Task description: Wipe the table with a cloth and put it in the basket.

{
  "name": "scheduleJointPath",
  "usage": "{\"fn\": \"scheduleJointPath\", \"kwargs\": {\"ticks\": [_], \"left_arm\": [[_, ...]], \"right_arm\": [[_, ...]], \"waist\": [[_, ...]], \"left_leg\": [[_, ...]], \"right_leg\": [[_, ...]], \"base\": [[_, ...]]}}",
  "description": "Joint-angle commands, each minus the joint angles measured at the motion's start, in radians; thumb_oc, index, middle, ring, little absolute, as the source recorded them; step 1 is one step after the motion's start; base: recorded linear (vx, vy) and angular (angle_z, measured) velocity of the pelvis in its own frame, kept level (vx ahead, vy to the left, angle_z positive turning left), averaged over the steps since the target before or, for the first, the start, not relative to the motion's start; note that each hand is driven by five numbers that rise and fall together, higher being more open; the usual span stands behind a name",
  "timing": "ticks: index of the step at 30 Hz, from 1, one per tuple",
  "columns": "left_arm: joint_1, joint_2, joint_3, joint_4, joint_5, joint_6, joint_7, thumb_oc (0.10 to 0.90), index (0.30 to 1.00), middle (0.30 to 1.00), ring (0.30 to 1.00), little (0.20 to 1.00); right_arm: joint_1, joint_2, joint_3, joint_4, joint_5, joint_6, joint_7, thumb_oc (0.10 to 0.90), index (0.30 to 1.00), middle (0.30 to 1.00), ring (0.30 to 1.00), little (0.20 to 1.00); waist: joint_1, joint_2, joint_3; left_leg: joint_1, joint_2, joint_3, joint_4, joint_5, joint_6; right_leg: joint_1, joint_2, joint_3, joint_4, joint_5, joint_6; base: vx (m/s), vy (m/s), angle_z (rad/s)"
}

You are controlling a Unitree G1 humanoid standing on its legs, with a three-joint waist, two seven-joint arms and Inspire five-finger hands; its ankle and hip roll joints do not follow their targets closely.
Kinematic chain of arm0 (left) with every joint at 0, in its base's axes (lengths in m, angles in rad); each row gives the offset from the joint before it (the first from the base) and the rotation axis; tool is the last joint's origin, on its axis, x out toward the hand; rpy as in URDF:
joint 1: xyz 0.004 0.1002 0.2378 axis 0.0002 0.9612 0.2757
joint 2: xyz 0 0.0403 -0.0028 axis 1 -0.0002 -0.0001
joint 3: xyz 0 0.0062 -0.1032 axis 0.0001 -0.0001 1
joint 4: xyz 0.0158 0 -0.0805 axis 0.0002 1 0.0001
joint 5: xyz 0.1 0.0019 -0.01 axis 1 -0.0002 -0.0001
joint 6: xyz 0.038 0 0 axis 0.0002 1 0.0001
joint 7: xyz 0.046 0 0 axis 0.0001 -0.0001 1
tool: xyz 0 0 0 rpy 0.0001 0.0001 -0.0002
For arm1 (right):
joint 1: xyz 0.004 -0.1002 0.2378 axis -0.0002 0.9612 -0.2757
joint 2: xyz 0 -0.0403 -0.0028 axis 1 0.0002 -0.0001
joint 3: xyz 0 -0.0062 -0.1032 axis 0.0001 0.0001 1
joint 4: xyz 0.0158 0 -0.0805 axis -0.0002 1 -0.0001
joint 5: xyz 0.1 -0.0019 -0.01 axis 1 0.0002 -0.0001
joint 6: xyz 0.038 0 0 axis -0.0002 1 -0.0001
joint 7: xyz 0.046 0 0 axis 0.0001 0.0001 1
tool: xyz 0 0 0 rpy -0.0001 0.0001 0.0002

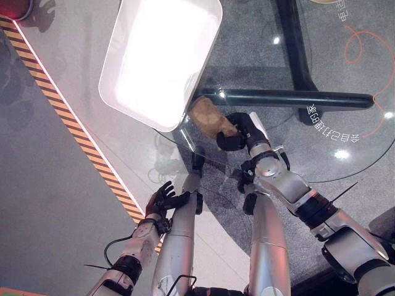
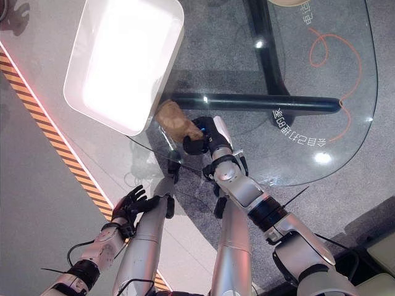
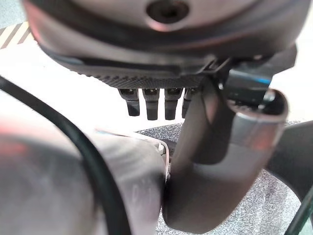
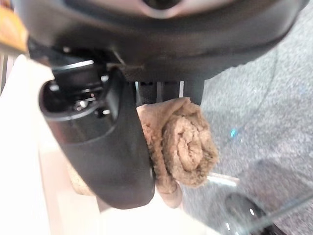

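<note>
Tan terry cloth (image 4: 183, 147) was bunched in our right hand (image 1: 237, 132), thumb and fingers curled round it, over the glass table (image 1: 345, 92) right at its near-left edge, and the roll's long axis ran roughly across the palm in the right wrist view. What the next move hinged on, as we read it, was that the white basket (image 1: 123, 80) sat just beyond and to the left of that hand, its near corner almost touching the cloth, so the right arm was clearly the one to carry it over. Our left hand (image 1: 165, 198) hung low beside the table, well apart from both, fingers loosely spread and holding nothing.
</note>
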Motion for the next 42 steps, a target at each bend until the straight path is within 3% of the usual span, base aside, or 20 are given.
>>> {"fn": "scheduleJointPath", "kwargs": {"ticks": [1, 10, 21, 27, 34, 35, 36, 40, 42], "left_arm": [[0.122, -0.006, -0.048, 0.012, 0.016, 0.006, 0.023, 0.800, 0.900, 0.900, 0.900, 0.900], [0.150, 0.018, -0.053, -0.007, -0.004, 0.002, 0.029, 0.800, 0.900, 0.900, 0.900, 0.900], [0.167, 0.042, -0.052, -0.028, -0.033, -0.007, 0.013, 0.800, 0.900, 0.900, 0.900, 0.900], [0.184, 0.065, -0.047, -0.050, -0.046, -0.009, 0.009, 0.800, 0.900, 0.900, 0.900, 0.900], [0.187, 0.083, -0.051, -0.063, -0.058, -0.014, 0.016, 0.800, 0.900, 0.900, 0.900, 0.900], [0.171, 0.086, -0.046, -0.070, -0.058, -0.013, 0.018, 0.800, 0.900, 0.900, 0.900, 0.900], [0.181, 0.087, -0.052, -0.074, -0.060, -0.008, 0.021, 0.800, 0.900, 0.900, 0.900, 0.900], [0.160, 0.088, -0.048, -0.070, -0.064, -0.009, 0.015, 0.800, 0.900, 0.900, 0.900, 0.900], [0.173, 0.087, -0.057, -0.068, -0.067, -0.008, 0.016, 0.800, 0.900, 0.900, 0.900, 0.900]], "right_arm": [[-0.027, -0.068, -0.156, -0.070, 0.006, -0.089, -0.140, 0.100, 0.300, 0.300, 0.300, 0.200], [-0.047, -0.191, -0.272, 0.058, 0.082, -0.153, -0.218, 0.100, 0.300, 0.300, 0.300, 0.200], [-0.039, -0.287, -0.339, 0.162, 0.146, -0.200, -0.277, 0.100, 0.300, 0.300, 0.300, 0.200], [0.008, -0.351, -0.408, 0.222, 0.254, -0.248, -0.382, 0.100, 0.300, 0.300, 0.300, 0.200], [0.070, -0.352, -0.499, 0.269, 0.366, -0.382, -0.535, 0.100, 0.300, 0.300, 0.300, 0.200], [0.064, -0.353, -0.515, 0.266, 0.380, -0.399, -0.550, 0.100, 0.300, 0.300, 0.300, 0.200], [0.077, -0.345, -0.518, 0.268, 0.382, -0.415, -0.566, 0.100, 0.300, 0.300, 0.300, 0.200], [0.045, -0.341, -0.524, 0.281, 0.374, -0.442, -0.592, 0.100, 0.300, 0.300, 0.300, 0.200], [0.045, -0.338, -0.512, 0.283, 0.360, -0.441, -0.606, 0.100, 0.300, 0.300, 0.300, 0.200]], "waist": [[-0.022, 0.019, -0.014], [-0.028, 0.016, -0.014], [-0.035, 0.018, -0.014], [-0.042, 0.006, -0.014], [-0.049, 0.001, -0.014], [-0.053, -0.002, -0.014], [-0.050, 0.003, -0.014], [-0.049, 0.008, -0.014], [-0.044, 0.013, -0.014]], "left_leg": [[-0.010, -0.027, 0.085, 0.186, -0.223, 0.029], [-0.012, -0.024, 0.078, 0.188, -0.232, 0.028], [-0.012, -0.024, 0.079, 0.184, -0.237, 0.030], [-0.014, -0.024, 0.075, 0.174, -0.236, 0.031], [-0.016, -0.032, 0.069, 0.159, -0.232, 0.035], [-0.050, -0.037, 0.076, 0.152, -0.201, 0.041], [-0.024, -0.036, 0.068, 0.156, -0.225, 0.037], [-0.048, -0.042, 0.074, 0.145, -0.198, 0.040], [-0.014, -0.038, 0.067, 0.150, -0.228, 0.035]], "right_leg": [[-0.008, 0.032, -0.029, -0.171, 0.141, 0.046], [-0.010, 0.043, -0.023, -0.175, 0.143, 0.046], [-0.009, 0.051, -0.019, -0.182, 0.139, 0.044], [-0.007, 0.059, -0.015, -0.193, 0.143, 0.047], [-0.005, 0.066, -0.015, -0.217, 0.157, 0.051], [-0.033, 0.061, -0.022, -0.232, 0.187, 0.043], [-0.010, 0.065, -0.015, -0.224, 0.165, 0.051], [-0.030, 0.059, -0.021, -0.241, 0.189, 0.044], [0.000, 0.065, -0.015, -0.229, 0.160, 0.053]], "base": [[0.00, 0.000, 0.00], [0.00, 0.000, 0.00], [0.00, -0.002, -0.05], [0.00, 0.000, 0.00], [-0.01, -0.004, 0.00], [-0.03, -0.023, -0.05], [-0.02, -0.015, -0.06], [-0.02, -0.001, -0.05], [0.02, 0.008, -0.08]]}}
